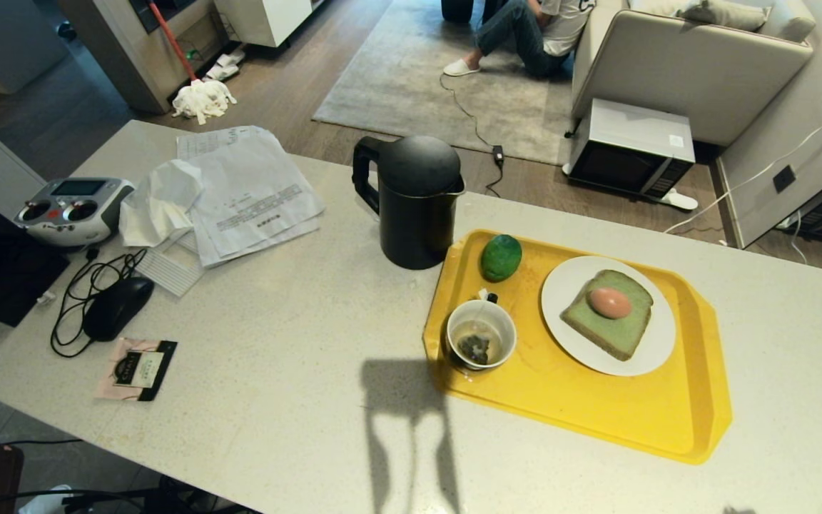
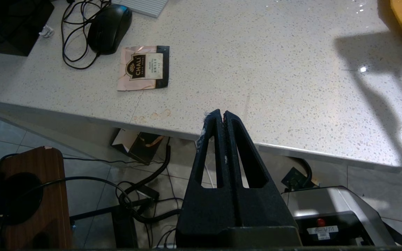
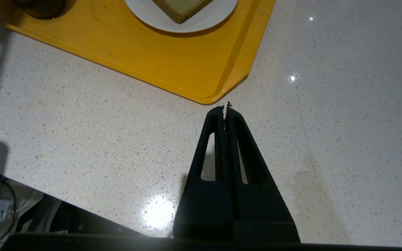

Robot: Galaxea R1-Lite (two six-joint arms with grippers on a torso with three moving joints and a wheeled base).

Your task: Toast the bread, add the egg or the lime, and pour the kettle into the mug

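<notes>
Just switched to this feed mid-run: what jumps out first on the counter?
The bright yellow tray on the counter's right side stands out, holding a white plate with green bread and an egg resting on it, plus the lime and a mug with a tea bag inside. The tall black kettle stands just off the tray's far-left corner. Both the left gripper and right gripper sit shut at the near edge.

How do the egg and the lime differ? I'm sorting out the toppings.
The egg is salmon pink; the lime is dark green. The egg lies on the bread on the white plate; the lime sits straight on the yellow tray, near the kettle. The lime looks somewhat larger. Both are smooth ovals.
</notes>
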